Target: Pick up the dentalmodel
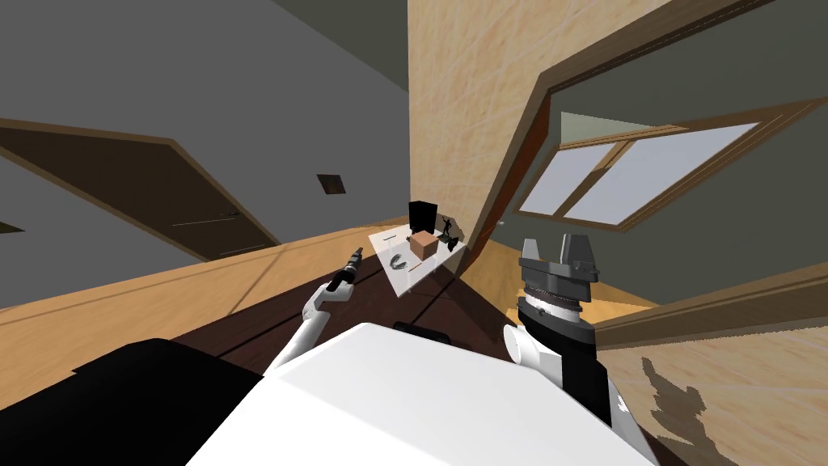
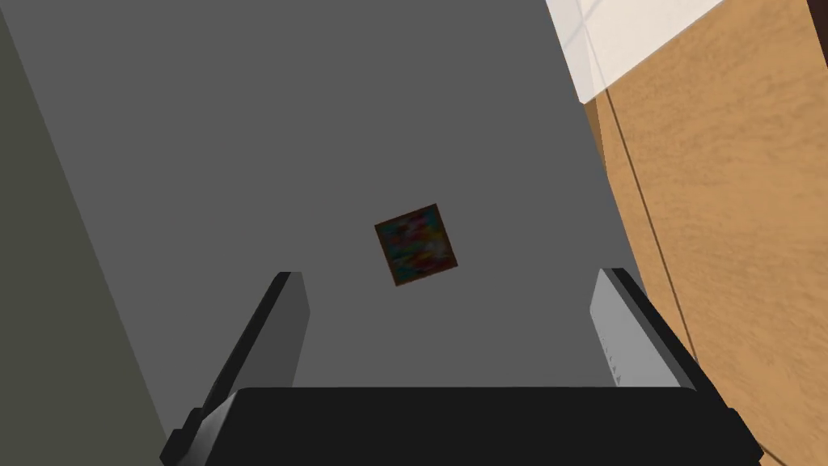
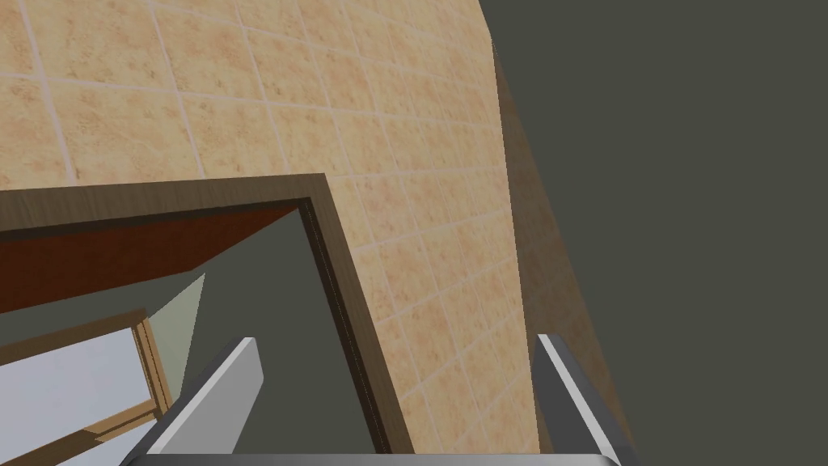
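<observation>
A small white flat-topped table point(image 1: 400, 280) stands just beyond the left gripper point(image 1: 353, 260), off to its right. On it, a brown cardboard-coloured box point(image 1: 423, 243) sits near the middle. A taller black block point(image 1: 422, 215) stands behind that box, further from the gripper. A small dark figurine point(image 1: 447, 229) stands just beside the box, on its side away from the gripper. Dead ahead of this gripper, a small square framed picture point(image 2: 416, 244) with blurred colours hangs on a plain grey wall point(image 2: 323, 121). Well to its left is a dark brown door point(image 1: 162, 202). Beyond the right gripper point(image 1: 558, 251), a brown wooden doorway frame point(image 3: 340, 267) in a tan tiled wall point(image 3: 242, 97) opens onto a wood-framed window with pale panes point(image 1: 639, 174).
</observation>
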